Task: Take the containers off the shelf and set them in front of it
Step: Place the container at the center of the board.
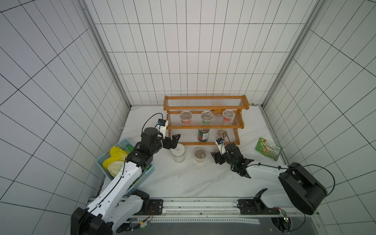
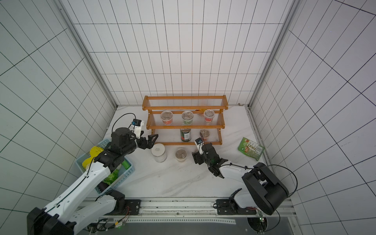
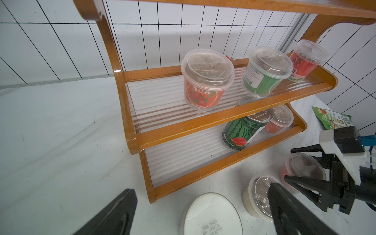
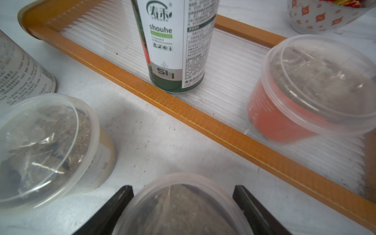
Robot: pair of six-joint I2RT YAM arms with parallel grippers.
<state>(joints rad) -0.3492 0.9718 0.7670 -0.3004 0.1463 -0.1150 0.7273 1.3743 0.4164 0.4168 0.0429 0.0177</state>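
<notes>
The shelf (image 1: 205, 127) holds three cups on its middle tier, red (image 1: 185, 118), green (image 1: 207, 118) and red (image 1: 227, 116). On the bottom tier stand the tin can (image 1: 203, 134) and a red cup (image 1: 221, 133). In front of the shelf stand the white-lidded jar (image 1: 178, 152) and a yellow-banded cup (image 1: 200, 155). My left gripper (image 1: 176, 141) hangs open just above the jar (image 3: 211, 213). My right gripper (image 4: 183, 189) is open. Its fingers stand either side of another cup (image 4: 179, 209) on the table, with a gap at one side. Both top views hide that cup.
A light blue basket (image 1: 122, 142) of vegetables sits at the left under my left arm. A green snack packet (image 1: 268, 148) lies right of the shelf. A patterned bowl (image 4: 325, 16) stands behind the shelf.
</notes>
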